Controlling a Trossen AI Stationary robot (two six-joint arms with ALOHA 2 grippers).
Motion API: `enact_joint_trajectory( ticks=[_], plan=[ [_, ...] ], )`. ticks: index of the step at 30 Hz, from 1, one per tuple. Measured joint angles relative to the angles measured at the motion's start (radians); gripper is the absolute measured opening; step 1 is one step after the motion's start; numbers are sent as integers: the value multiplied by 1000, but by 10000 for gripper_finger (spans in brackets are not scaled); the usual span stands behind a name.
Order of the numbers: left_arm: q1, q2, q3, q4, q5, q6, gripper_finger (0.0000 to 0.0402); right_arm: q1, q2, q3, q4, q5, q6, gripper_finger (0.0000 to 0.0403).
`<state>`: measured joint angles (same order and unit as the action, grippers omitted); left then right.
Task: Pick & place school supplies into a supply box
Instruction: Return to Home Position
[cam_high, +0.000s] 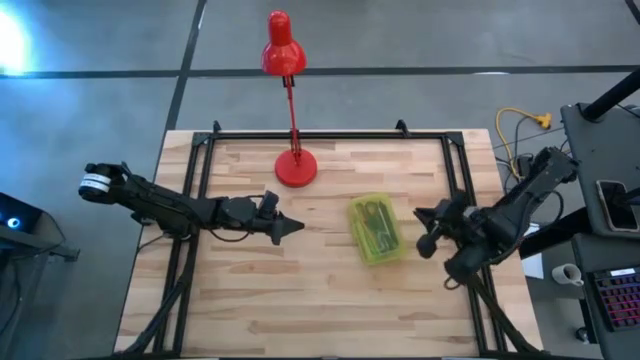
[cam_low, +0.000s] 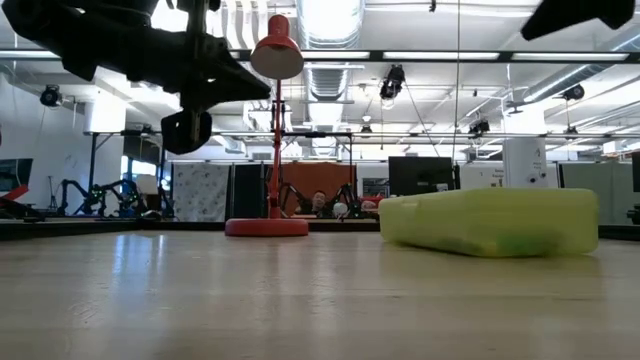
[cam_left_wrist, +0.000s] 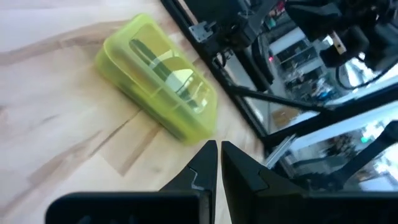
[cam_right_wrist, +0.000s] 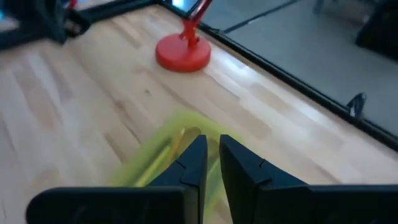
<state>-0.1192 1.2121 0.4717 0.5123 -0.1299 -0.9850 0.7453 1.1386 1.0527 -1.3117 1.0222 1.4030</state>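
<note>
The supply box lies on the wooden table, right of centre, its long side running from roughly 11 to 5 o'clock in the overhead view. Its translucent yellow-green lid is down, and slim items, dark and green, show through it. From table height the box sits flat on the wood, not lifted.

The left gripper hangs at 9 o'clock from the box, well apart from it, pointing toward it, its jaws pressed together with only a thin slit between them and nothing held. In the low view this arm is clear above the tabletop.

The right gripper is at 3 o'clock from the box, just beside its right edge, and above it rather than touching. Its jaws are likewise drawn together and empty, with the box's far end showing beyond them.

The red desk lamp stands with its base at 11 o'clock from the box, near the table's far edge.
</note>
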Motion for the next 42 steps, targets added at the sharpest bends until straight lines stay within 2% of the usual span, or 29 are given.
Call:
enact_joint_trajectory(
  ticks=[5,13,17,22,25,31,35,38,42],
  plan=[
    [0,0,0,-17,0,74,6,71,-26,-96,-47,-43,-45,38],
    [1,0,-1,-18,-2,285,6,130,-58,-223,-210,-268,117,38],
    [2,0,-1,-19,-4,343,6,150,-73,-285,-260,-348,62,38],
    [2,18,-2,-20,-25,442,6,158,-73,-306,-241,-343,-54,38],
    [2,46,-2,-20,-60,456,6,158,-72,-314,-252,-324,-64,38],
    [3,128,-1,-17,-62,457,6,158,-72,-315,-253,-319,-64,38],
    [3,209,16,67,-58,482,6,158,-72,-315,-252,-316,-63,38],
    [10,297,60,163,-31,519,6,158,-72,-316,-253,-314,-46,38],
    [28,432,184,179,113,523,6,158,-72,-316,-251,-308,-26,38]
  ],
)
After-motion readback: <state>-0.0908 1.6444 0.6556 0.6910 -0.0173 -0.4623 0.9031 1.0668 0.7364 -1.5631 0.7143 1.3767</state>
